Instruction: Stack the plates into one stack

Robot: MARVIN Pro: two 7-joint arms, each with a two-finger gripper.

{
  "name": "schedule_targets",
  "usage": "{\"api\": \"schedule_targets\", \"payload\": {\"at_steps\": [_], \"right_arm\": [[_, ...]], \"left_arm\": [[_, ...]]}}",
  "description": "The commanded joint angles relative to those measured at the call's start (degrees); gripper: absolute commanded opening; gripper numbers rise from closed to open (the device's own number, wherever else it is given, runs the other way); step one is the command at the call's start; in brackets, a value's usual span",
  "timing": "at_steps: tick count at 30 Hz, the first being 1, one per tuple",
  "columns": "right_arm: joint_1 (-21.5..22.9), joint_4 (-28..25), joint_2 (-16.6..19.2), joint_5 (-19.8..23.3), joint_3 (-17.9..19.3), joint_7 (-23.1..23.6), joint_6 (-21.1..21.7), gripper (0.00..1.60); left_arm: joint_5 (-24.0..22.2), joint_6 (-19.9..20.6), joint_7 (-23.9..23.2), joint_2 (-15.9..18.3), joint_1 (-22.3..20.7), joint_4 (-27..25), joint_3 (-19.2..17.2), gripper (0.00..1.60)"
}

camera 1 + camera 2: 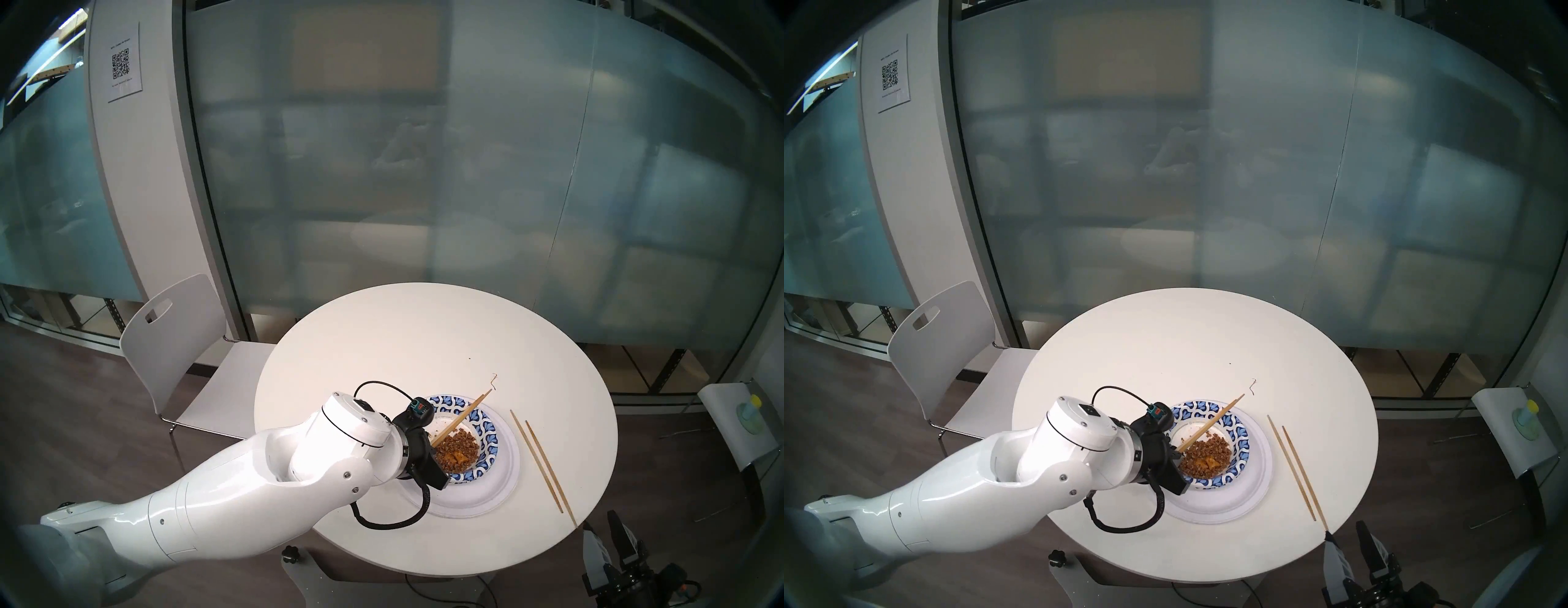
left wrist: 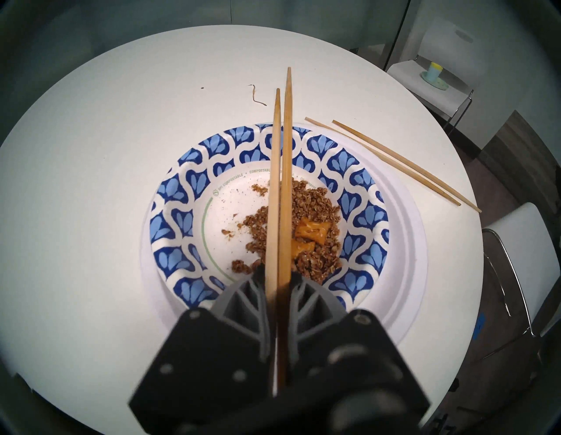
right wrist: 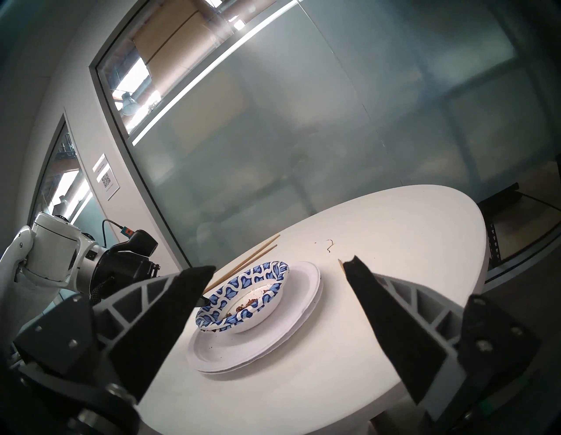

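The stack stands on the near right part of the round white table [image 1: 424,339]. A blue-and-white patterned dish [image 1: 488,429] with brown food crumbs [image 2: 315,218] sits on top of wide white plates [image 1: 500,479]; two white rims show in the right wrist view [image 3: 258,349]. My left gripper [image 2: 277,275] hovers over the dish's near-left side, shut on a pair of wooden chopsticks [image 2: 280,152] that slant up and away over the dish. My right gripper [image 1: 611,547] hangs open and holds nothing, just off the table's near right edge.
Another pair of chopsticks [image 1: 541,463] lies on the table right of the stack, reaching to the near edge. A thin curled scrap [image 1: 492,380] lies beyond the dish. A white chair [image 1: 178,361] stands at the left. A second seat with a cup [image 1: 751,414] is at the right.
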Motion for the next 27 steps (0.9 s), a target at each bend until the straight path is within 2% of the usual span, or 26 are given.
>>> {"api": "schedule_targets", "payload": {"at_steps": [1, 8, 11, 27], "right_arm": [[-0.59, -0.54, -0.75, 0.76, -0.13, 0.89, -0.69, 1.60], [-1.00, -0.50, -1.03, 0.94, -0.15, 1.27, -0.75, 1.60], [-1.15, -0.27, -1.23, 1.17, -0.11, 1.60, -0.88, 1.60], [-1.02, 0.47, -1.45, 2.01, 0.11, 2.34, -0.86, 1.60]], "left_arm": [[-0.60, -0.09, 1.98, -2.12, -1.67, -0.45, 0.17, 0.00], [-0.94, -0.09, 3.15, -2.77, -2.82, 0.34, 1.25, 0.03], [-1.07, -0.09, 3.89, -3.21, -3.54, 0.88, 1.69, 0.31], [-2.30, -0.09, 5.29, -3.83, -5.28, 2.16, 3.44, 0.42]]}}
